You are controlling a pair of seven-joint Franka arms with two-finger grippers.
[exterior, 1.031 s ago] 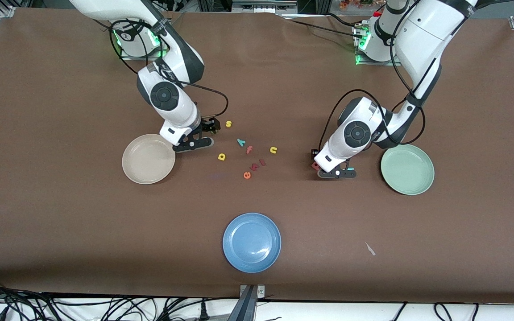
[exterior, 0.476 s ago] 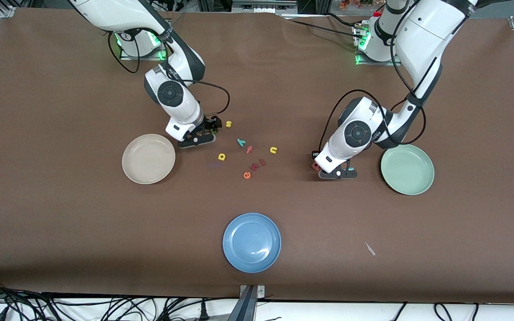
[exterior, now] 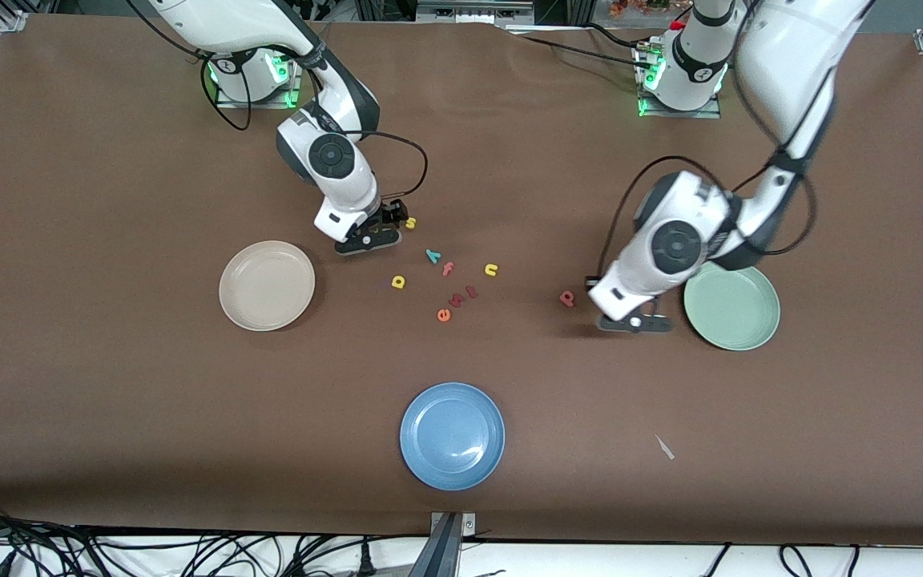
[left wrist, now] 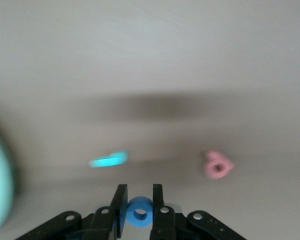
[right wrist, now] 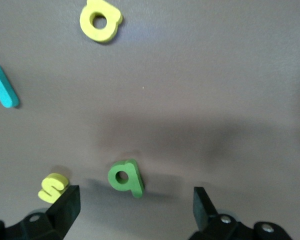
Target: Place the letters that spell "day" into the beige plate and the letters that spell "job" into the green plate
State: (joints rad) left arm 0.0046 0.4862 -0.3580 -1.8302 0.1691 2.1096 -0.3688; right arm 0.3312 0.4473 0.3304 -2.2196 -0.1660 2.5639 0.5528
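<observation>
1. Beige plate: empty, toward the right arm's end of the table, about midway btwn the base edge and the camera edge.
2. Right gripper: has shifted off the beige plate's rim toward the letter cluster at table centre. Jaws wide, nothing held. Right wrist view: dark green letter lies on the table btwn the jaws, yellow "s" just beside one finger. Yellow looped letter and teal "y" untouched. Est.: first "day" pick is lined up, not yet gripped; the "s" is close enough to be caught by mistake.
3. Pink-red looped letter: now uncovered; the left arm stood over it a sec ago.
4. Left gripper: jaws narrowed in the last sec, now clamped on the blue ring "o"; arm has swung toward the green plate. Teal "j" lies on the table near it.
5. Green plate: empty. Est.: "o" drop is next; "job" 0 of 3 placed.
</observation>
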